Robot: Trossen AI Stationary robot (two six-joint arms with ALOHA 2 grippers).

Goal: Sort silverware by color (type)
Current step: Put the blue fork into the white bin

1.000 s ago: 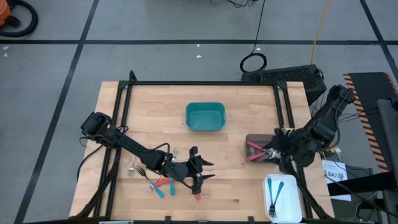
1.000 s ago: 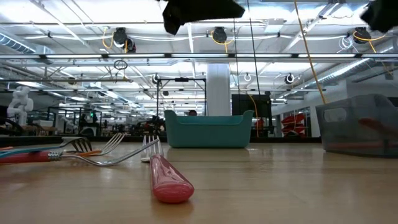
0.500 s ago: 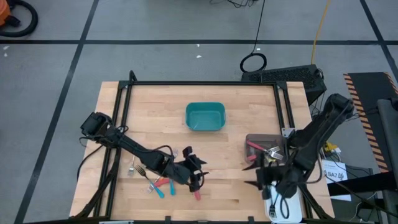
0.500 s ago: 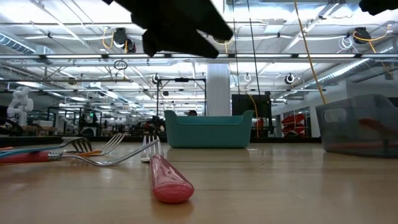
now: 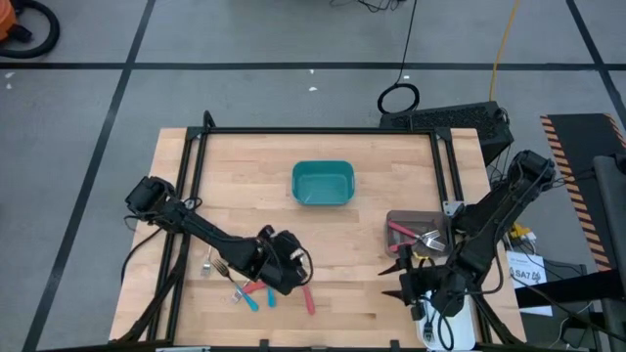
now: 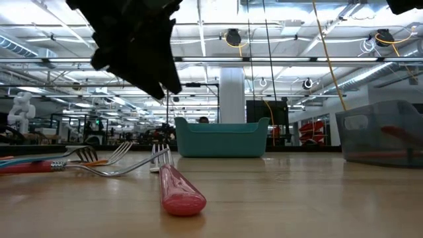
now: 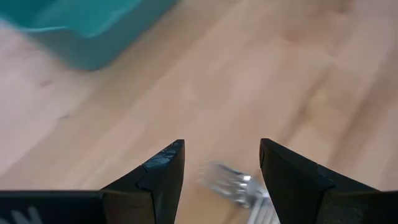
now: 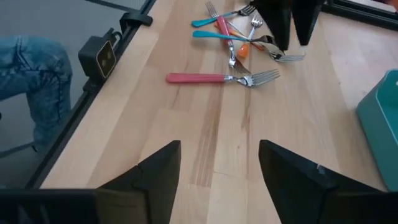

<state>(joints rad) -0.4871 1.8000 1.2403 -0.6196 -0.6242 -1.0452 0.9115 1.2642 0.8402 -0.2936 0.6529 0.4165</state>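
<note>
Several forks (image 5: 245, 290) with teal, red and orange handles lie in a pile on the table at the near left. One red-handled fork (image 5: 309, 299) lies apart to the pile's right, flat on the wood (image 8: 211, 78). My left gripper (image 5: 293, 266) hovers open just above the pile's right side, tipped downward. A fork's tines (image 7: 231, 183) show on the table between its fingers (image 7: 163, 171). My right gripper (image 5: 396, 284) stands open above the table near the right front, with nothing between its fingers (image 8: 158, 168).
A teal bin (image 5: 323, 183) stands at the table's middle far side. A grey bin (image 5: 395, 219) holding a red fork is at the right. A white tray (image 5: 468, 328) sits at the near right corner, partly under my right arm. A person's leg (image 8: 28, 68) stands beyond the near edge.
My left gripper has tipped downward, rolled, and drawn a little leftward toward the fork pile. My right gripper has swung from the grey bin toward the table's near edge and sunk, ending beside the white tray. No fork has moved.
</note>
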